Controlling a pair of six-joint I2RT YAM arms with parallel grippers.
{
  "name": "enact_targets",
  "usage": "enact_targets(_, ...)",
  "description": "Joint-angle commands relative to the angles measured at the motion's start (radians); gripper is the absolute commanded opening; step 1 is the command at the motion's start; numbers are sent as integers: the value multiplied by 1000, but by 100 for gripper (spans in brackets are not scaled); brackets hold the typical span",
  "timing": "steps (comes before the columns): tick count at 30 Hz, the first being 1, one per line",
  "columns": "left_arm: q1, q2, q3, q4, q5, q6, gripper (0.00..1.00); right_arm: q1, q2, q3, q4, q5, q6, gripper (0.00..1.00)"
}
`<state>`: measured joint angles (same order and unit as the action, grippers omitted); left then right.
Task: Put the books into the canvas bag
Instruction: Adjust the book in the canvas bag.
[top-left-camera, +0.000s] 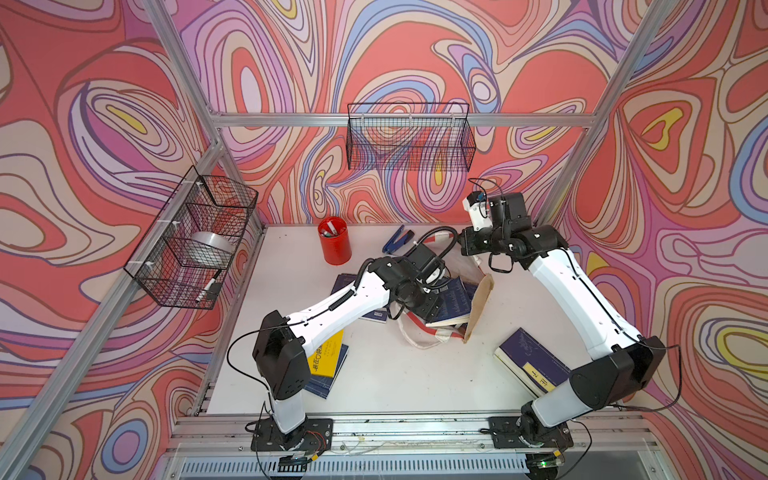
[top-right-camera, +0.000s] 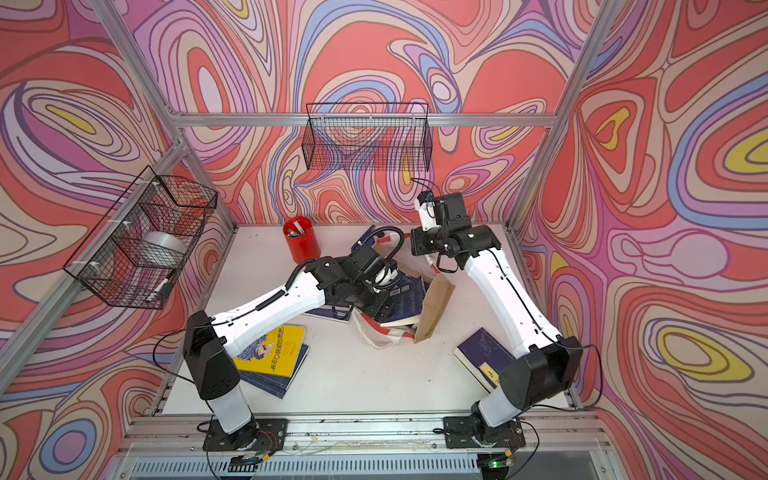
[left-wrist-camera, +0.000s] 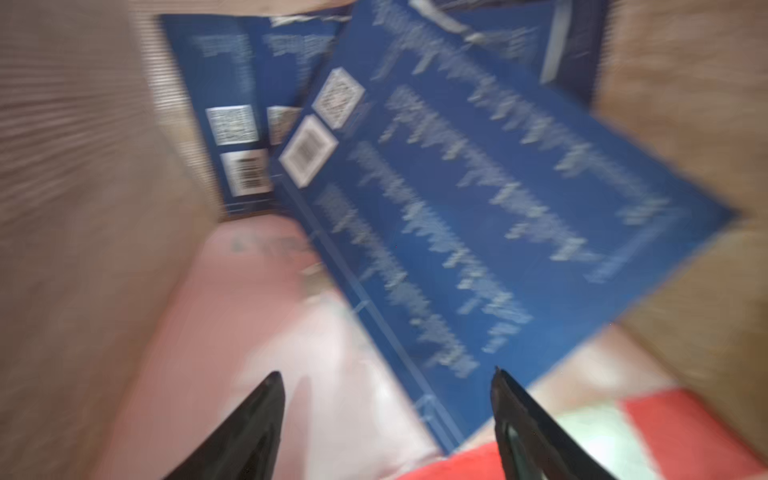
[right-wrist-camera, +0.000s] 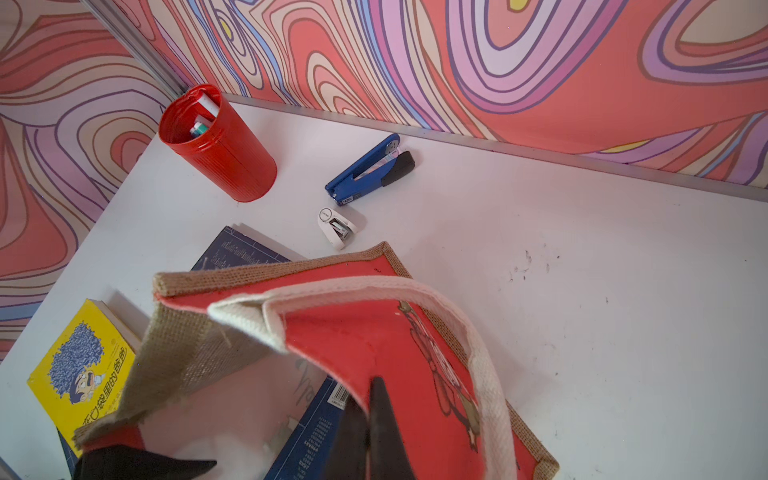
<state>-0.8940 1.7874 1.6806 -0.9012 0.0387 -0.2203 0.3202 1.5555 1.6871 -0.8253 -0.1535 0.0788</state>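
Canvas bag (top-left-camera: 480, 305) lies on its side at mid-table, its mouth open toward the left arm. Right gripper (right-wrist-camera: 370, 399) is clamped tight on the bag's upper red panel, holding it raised. Left gripper (left-wrist-camera: 385, 372) sits at the mouth, fingers spread wide, with nothing gripped. Navy books (left-wrist-camera: 498, 187) lie overlapping inside the bag. Yellow book (top-right-camera: 270, 349) rests on a lower navy book (top-right-camera: 274, 384) at near left. Lone navy book (top-left-camera: 528, 357) lies near right, outside the bag.

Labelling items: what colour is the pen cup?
Red; the pen cup shows best in the right wrist view.
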Motion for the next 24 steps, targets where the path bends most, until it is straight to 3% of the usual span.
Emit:
enact_targets(1,-54,-24,-22,-86,-323,20,80,2,-47,-14,91,-24,-8,0)
enact_targets(7,-105,7,-52,-96,-450,28,79,3,-87,-57,135,-66,-7,0)
enact_targets(9,-114,13,-61,-79,-441,30,79,5,-91,-64,138,-66,-3,0)
enact_targets(12,-121,14,-65,-38,-316,20,79,5,-87,-71,136,-59,-2,0)
enact_targets(15,-126,-3,-90,35,-115,14,77,6,-85,-72,138,-48,-1,0)
enact_targets(21,-152,-18,-98,109,94,5,77,6,-74,-60,142,-31,7,0)
enact_targets(24,-152,-48,-120,163,127,-27,77,5,-70,-61,144,-26,10,0)
